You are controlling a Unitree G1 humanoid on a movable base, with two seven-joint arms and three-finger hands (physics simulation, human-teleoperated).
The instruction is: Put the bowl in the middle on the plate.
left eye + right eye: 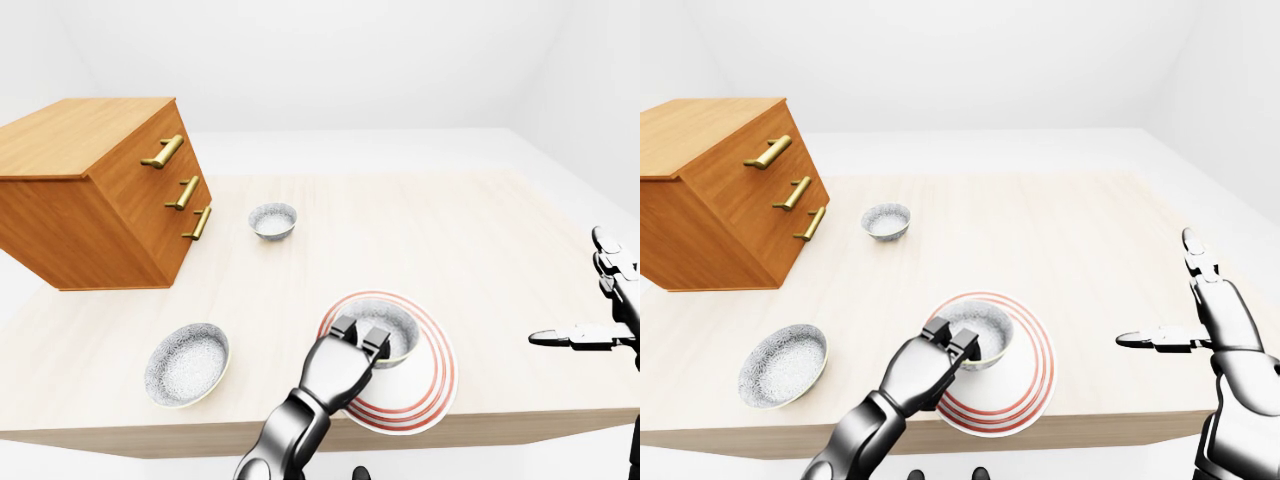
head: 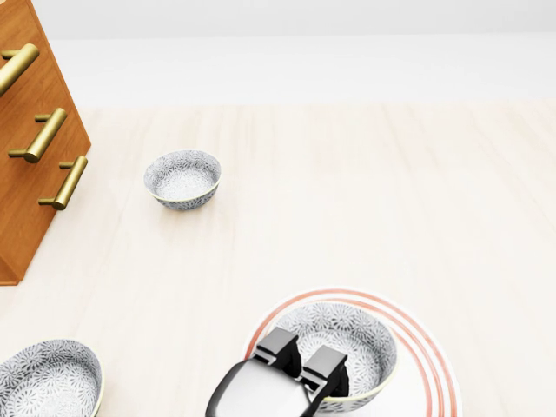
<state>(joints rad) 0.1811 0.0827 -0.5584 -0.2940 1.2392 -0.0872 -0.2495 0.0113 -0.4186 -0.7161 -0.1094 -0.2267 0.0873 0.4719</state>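
Bowl (image 1: 385, 330) in the left-eye view sits on the red-ringed plate (image 1: 430, 395), which overhangs the table's (image 1: 450, 230) bottom edge a little. The left hand (image 1: 360, 340) reaches up from the bottom, its fingers hooked over the bowl's lower-left rim and closed on it. A second bowl (image 1: 187, 363) lies at the left near that same edge, and a third bowl (image 1: 273, 220) stands higher up beside the wooden drawer chest (image 1: 90, 190). Bare tabletop stretches wide to the right of the plate.

From the head view, 2 fingers (image 2: 278, 347) press on the bowl's near rim; the bowl sits left of the plate's centre, with rings showing on its right.

Over in the right-eye view, the right hand (image 1: 1185, 315) hangs over the table's right part, well apart from everything, fingers spread wide, one pointing up and another pointing left.
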